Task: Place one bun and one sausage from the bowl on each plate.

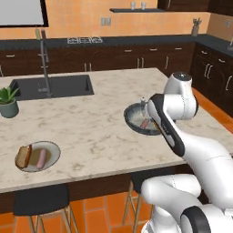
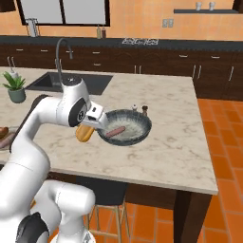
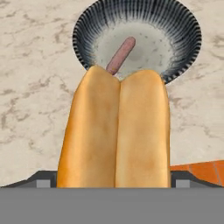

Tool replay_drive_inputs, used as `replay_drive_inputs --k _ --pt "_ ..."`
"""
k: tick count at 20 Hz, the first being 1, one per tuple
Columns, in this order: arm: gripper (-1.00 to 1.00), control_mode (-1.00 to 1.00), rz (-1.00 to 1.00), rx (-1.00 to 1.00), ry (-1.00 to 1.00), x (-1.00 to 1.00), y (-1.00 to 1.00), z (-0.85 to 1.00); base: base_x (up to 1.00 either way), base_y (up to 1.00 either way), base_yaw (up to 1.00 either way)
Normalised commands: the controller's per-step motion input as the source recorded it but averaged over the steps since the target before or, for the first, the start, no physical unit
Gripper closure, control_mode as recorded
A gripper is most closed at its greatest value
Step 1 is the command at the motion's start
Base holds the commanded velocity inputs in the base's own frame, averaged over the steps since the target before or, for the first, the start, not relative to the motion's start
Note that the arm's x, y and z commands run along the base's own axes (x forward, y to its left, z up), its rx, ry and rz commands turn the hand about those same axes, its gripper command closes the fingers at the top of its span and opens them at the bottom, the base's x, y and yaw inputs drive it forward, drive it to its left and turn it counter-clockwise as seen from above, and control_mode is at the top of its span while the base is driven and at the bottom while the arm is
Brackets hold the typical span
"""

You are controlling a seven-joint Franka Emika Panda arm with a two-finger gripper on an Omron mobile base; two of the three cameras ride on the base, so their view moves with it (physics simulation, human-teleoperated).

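Note:
My gripper [image 2: 84, 135] is shut on a golden split-top bun [image 2: 83, 134], held just above the counter on the near-left side of the dark bowl [image 2: 144, 121]. In the hand view the bun [image 3: 116, 131] stands large between my fingers, with the bowl [image 3: 83, 39] beyond it. One pink sausage [image 3: 120, 55] lies in the bowl [image 1: 129, 113], also visible from the base views [image 2: 114, 131] [image 1: 144, 123]. A grey-beige plate [image 1: 53, 150] at the counter's near left carries a bun [image 1: 22, 156] and a sausage [image 1: 42, 159].
A sink [image 1: 52, 86] with a tall faucet [image 1: 44, 59] sits at the back of the island, and a potted plant [image 1: 8, 101] stands at its left. Two small shakers [image 2: 139, 109] stand behind the bowl. Stools [image 1: 41, 200] are tucked under the near edge.

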Motion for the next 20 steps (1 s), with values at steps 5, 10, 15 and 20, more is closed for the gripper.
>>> replay_drive_inputs --k 5,10,15,20 --pt "1.00 1.00 0.00 0.00 0.00 0.00 0.00 0.00 -0.55 0.92 0.04" --pt "1.00 1.00 0.00 0.00 0.00 0.00 0.00 0.00 0.00 1.00 0.01" --pt "1.00 1.00 0.00 0.00 0.00 0.00 0.00 0.00 0.04 1.00 0.00" --pt "1.00 1.00 0.00 0.00 0.00 0.00 0.00 0.00 0.14 1.00 0.00"
